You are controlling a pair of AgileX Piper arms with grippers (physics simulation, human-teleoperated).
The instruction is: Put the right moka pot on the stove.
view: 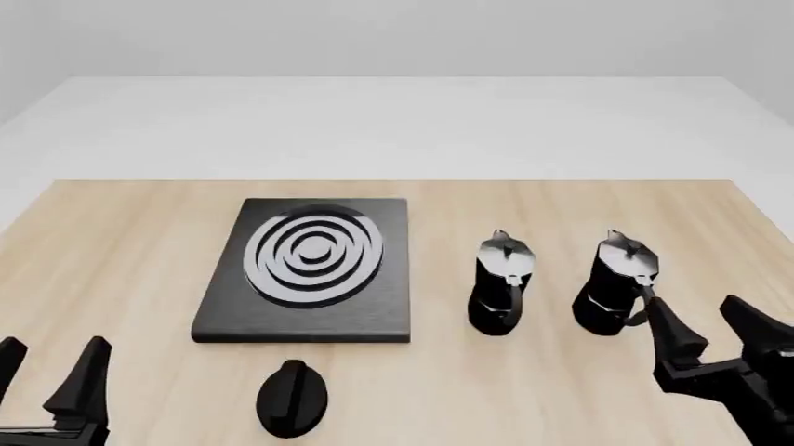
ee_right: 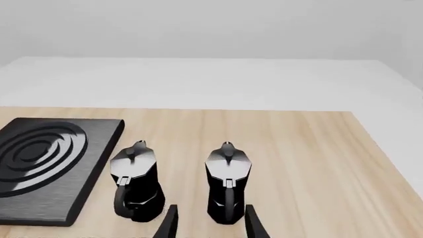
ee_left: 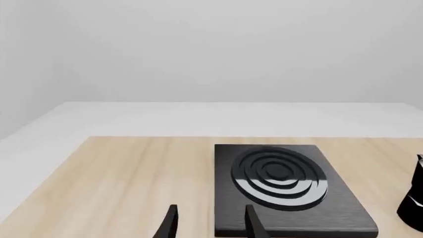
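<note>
Your left gripper sits low at the near left corner of the front view, fingers spread apart and pointing forward, nothing between them. Your right gripper sits at the near right, angled forward and slightly inward, fingers likewise parted and holding nothing. Little of either arm shows behind its gripper.

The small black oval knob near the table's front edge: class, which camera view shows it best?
The front view: the small black oval knob appears whole on the wooden table, nearer than the black ringed stove. Neither wrist view shows it.
</note>
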